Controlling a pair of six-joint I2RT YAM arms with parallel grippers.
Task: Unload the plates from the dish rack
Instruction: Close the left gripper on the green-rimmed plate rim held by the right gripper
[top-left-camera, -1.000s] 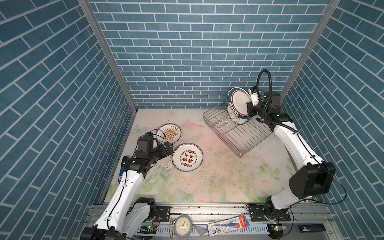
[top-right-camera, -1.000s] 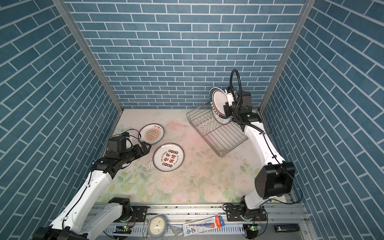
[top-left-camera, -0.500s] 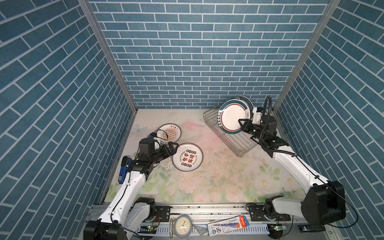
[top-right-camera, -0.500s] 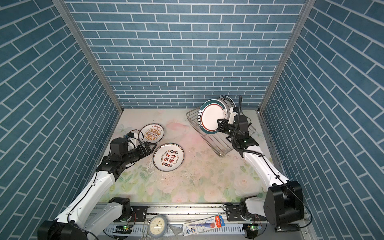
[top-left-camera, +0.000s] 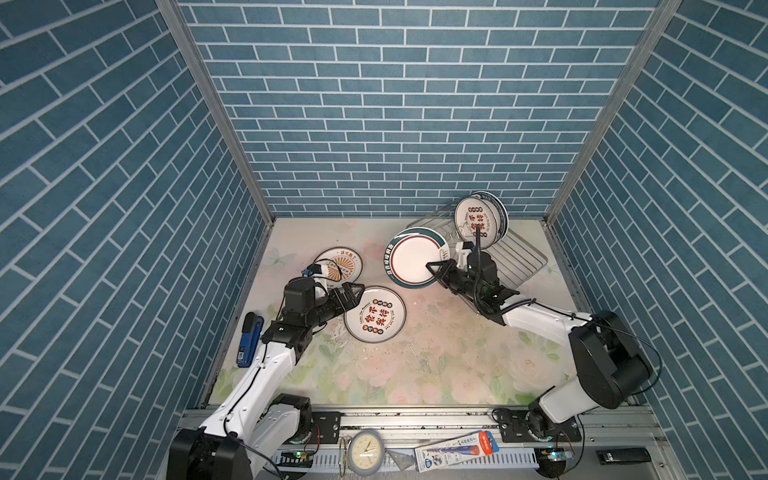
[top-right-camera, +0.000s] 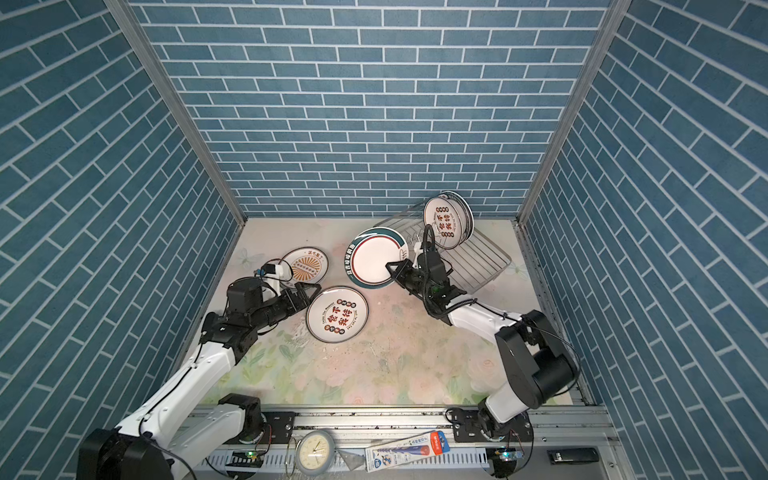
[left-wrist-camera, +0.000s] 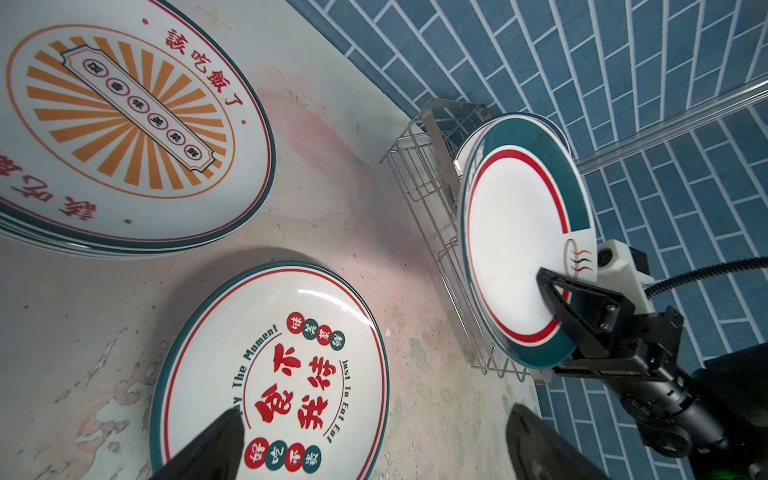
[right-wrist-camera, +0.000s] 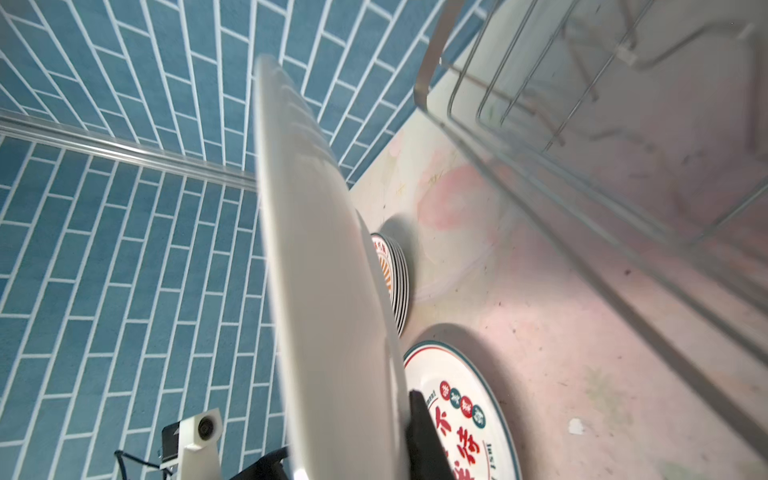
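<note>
One plate is in the air: the green-rimmed plate (top-left-camera: 413, 259), held nearly on edge by the right pincer (top-left-camera: 435, 271), which is clamped tight on its lower rim; it hangs above the worktop (top-left-camera: 436, 357), beside the corner of the dish rack (top-left-camera: 517, 259) and clear of its wires; a few more plates (top-left-camera: 478, 220) stand upright at the rack's far end, the front one bearing red characters, though I cannot count them; on the worktop lie a stack of sunburst plates (top-left-camera: 338, 266) and, nearer the front, a red-character plate (top-left-camera: 375, 314) lying flat; the left pincer (top-left-camera: 353, 293) hovers low beside that plate's rim, jaws spread wide and holding nothing; the step in hand, I'd say, is bringing this plate from rack to worktop; the next move calls for carrying it left to the open left pincer, so that this can take hold of its rim, letting go only once it is supported; a grip on the rim alone could let it swing or slip.
</note>
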